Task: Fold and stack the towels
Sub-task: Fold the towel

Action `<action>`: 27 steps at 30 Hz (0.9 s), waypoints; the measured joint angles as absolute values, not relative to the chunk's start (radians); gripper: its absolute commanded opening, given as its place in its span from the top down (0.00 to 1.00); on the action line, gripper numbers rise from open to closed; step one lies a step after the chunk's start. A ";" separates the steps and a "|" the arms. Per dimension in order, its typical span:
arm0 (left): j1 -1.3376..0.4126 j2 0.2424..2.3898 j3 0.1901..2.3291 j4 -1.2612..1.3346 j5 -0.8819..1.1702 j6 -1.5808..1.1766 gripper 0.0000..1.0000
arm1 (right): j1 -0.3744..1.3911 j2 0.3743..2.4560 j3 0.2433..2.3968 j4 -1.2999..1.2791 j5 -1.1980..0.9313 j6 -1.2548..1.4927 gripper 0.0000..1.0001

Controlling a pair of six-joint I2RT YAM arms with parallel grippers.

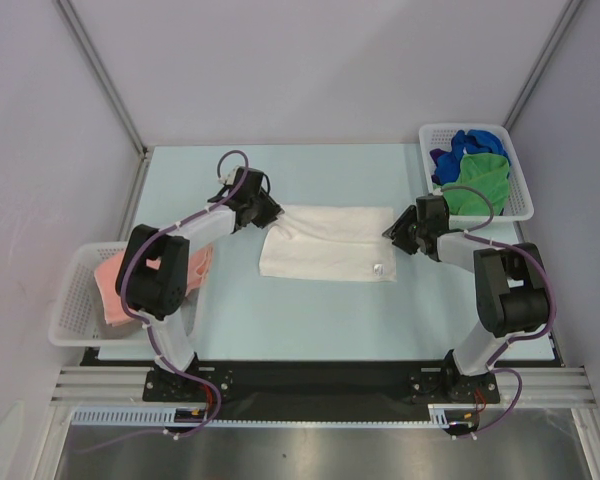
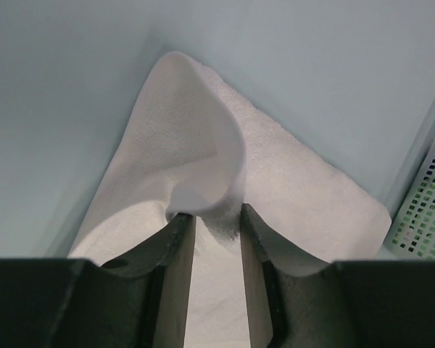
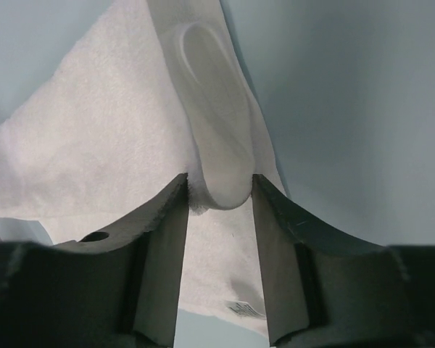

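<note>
White towel (image 1: 325, 255) fold: pinching raised corner ridges in left gripper (image 2: 216, 217) and right gripper (image 3: 219, 181), needing level, matched lift toward near edge, avoiding slack or slipping.

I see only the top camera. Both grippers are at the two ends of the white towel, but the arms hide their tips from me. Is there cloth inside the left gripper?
Observer: Yes. In the left wrist view, a raised fold of the white towel stands inside the left gripper.
Operator: And the right one?
Observer: The same; a rounded fold fills the right gripper and touches both fingers.
Operator: Do they pinch firmly?
Observer: I cannot tell. In both wrist views the fingers stand apart with cloth between.
</note>
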State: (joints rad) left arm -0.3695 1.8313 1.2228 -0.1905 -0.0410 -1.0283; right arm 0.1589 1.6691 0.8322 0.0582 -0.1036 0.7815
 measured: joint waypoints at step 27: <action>-0.353 1.832 1.210 -0.168 0.012 -1.020 0.89 | 0.139 1.658 0.835 0.010 -0.138 0.747 0.61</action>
